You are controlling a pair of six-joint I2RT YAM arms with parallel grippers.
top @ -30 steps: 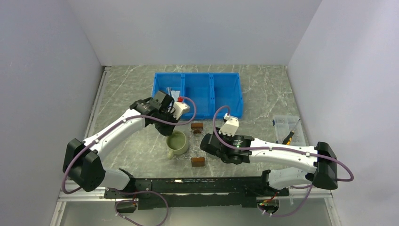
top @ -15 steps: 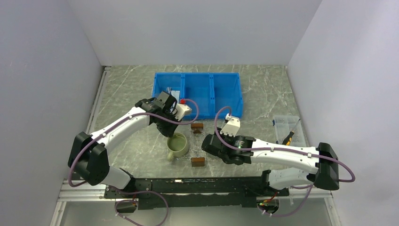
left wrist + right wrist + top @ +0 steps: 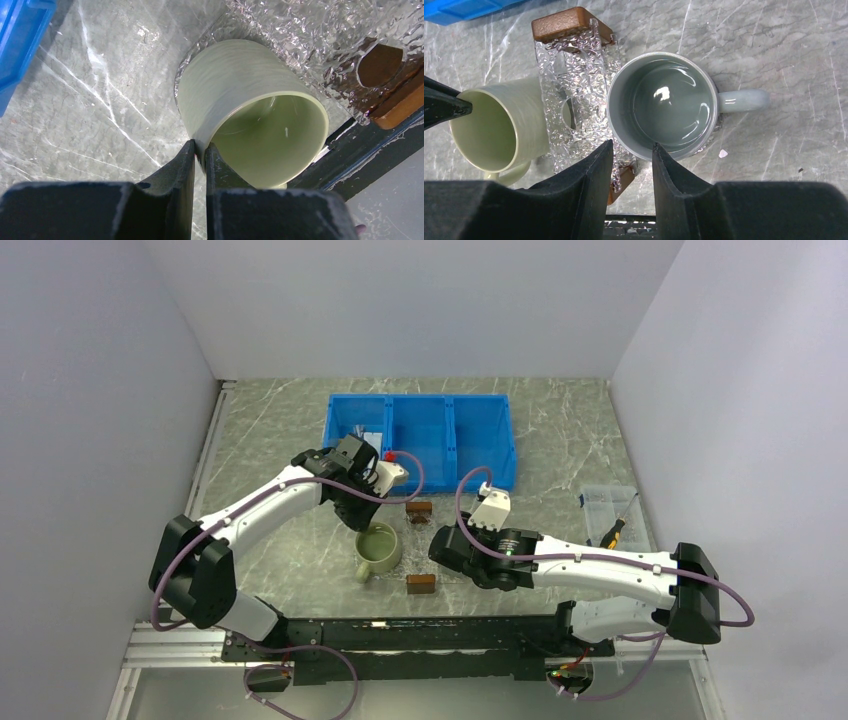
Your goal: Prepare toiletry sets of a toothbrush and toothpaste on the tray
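Centre frame, seemingly clears mugs off the clear glittery rectangular tray (image 3: 584, 65): pinches the rim of the pale green ceramic mug (image 3: 235, 80) in the near-closed left gripper (image 3: 200, 150), straddles the rim of the grey ceramic mug (image 3: 664, 105) with the right gripper (image 3: 633, 150) half open, likely needs a steady lift next.

The clear tray (image 3: 589, 65) has a crinkled, glittering surface like pressed plastic. At its edge the grey mug (image 3: 664, 105) gleams with a glossy glaze. Beside the tray, the green mug (image 3: 509, 120) looks satin and faintly ridged. A brown block (image 3: 564, 22) at the tray's end appears wooden. The table (image 3: 774, 50) is smooth veined stone.
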